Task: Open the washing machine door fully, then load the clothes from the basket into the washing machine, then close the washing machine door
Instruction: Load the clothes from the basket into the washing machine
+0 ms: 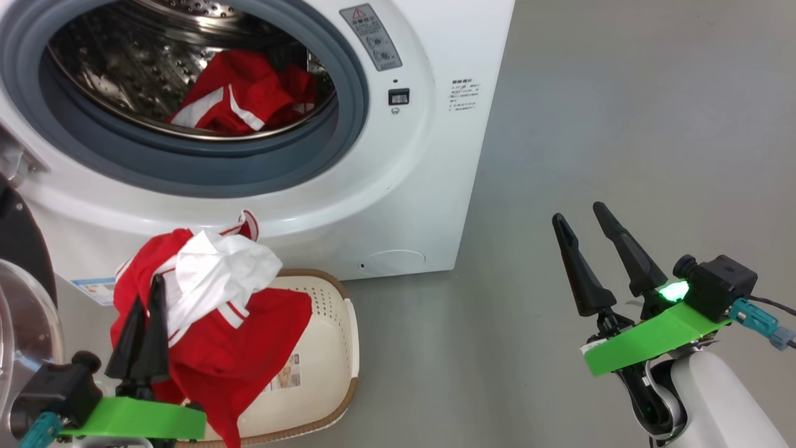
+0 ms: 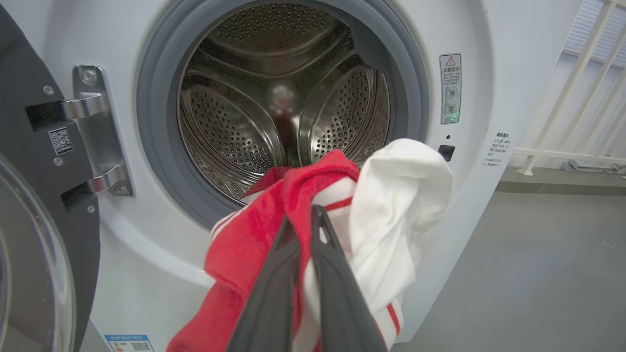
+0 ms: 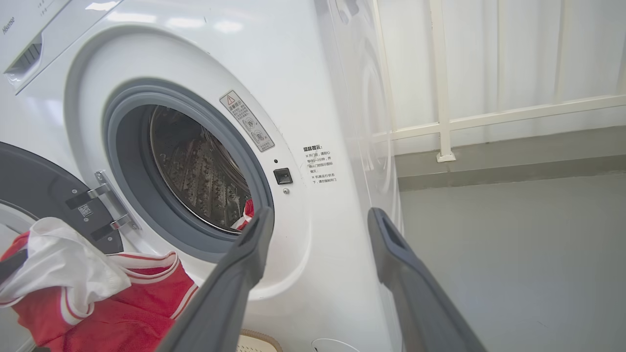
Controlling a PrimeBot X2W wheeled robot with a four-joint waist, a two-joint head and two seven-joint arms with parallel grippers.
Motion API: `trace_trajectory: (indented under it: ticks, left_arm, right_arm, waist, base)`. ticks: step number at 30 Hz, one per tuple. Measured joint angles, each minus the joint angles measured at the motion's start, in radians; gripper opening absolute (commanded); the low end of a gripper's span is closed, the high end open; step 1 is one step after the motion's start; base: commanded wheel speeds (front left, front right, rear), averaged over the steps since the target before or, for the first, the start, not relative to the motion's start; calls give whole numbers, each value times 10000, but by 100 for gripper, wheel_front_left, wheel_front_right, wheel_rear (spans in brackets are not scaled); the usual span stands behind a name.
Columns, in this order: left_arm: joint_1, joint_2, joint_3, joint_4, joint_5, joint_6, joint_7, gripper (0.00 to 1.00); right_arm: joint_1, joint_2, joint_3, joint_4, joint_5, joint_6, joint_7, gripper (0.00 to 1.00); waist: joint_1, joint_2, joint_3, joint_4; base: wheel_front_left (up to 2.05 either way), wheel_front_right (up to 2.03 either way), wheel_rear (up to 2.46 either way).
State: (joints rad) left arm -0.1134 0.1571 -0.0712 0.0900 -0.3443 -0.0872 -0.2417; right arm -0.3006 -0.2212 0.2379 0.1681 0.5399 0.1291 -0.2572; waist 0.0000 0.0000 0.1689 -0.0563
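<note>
The left claw (image 1: 148, 297) is clamped on a red-and-white garment (image 1: 211, 292), held above the basket (image 1: 336, 348) on the floor at the washer's (image 1: 423, 155) front. Another red garment (image 1: 242, 93) lies in the drum (image 1: 124, 74). The door (image 1: 22, 249) stands open. The right claw (image 1: 578, 213) hangs with fingers apart, empty.

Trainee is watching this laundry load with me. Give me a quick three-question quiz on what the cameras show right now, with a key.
1. True or false: the right gripper is shut on a garment.
2. What does the left gripper hold? A) a blue towel B) a red-and-white garment C) a detergent bottle
3. Fill in: another red garment already lies inside the ____.

Key: 1. False, its jaws stand open and empty. 2. B. 3. drum.
</note>
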Motion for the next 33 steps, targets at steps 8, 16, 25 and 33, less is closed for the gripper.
trace_trajectory:
  ticks: [8,16,25,33]
  left_arm:
    - [369,42,-153,-943,90,226,330,0]
    - [511,50,-244,-1407,88,313,464,0]
    - [588,52,-307,-1530,86,389,466,0]
    - [530,71,-387,-1532,71,389,462,0]
  right_arm:
    - [198,-4,-102,6,2,0,0,100]
    - [351,-50,-150,-10,2,0,0,100]
    - [358,-100,-150,-19,2,0,0,100]
    - [357,-96,-148,-19,2,0,0,100]
  waist:
    - [0,0,-318,9]
    - [0,1,-377,40]
    - [0,0,-270,83]
    - [0,0,-197,91]
  base:
    - [0,0,0]
    - [0,0,0]
    - [0,0,0]
    - [0,0,0]
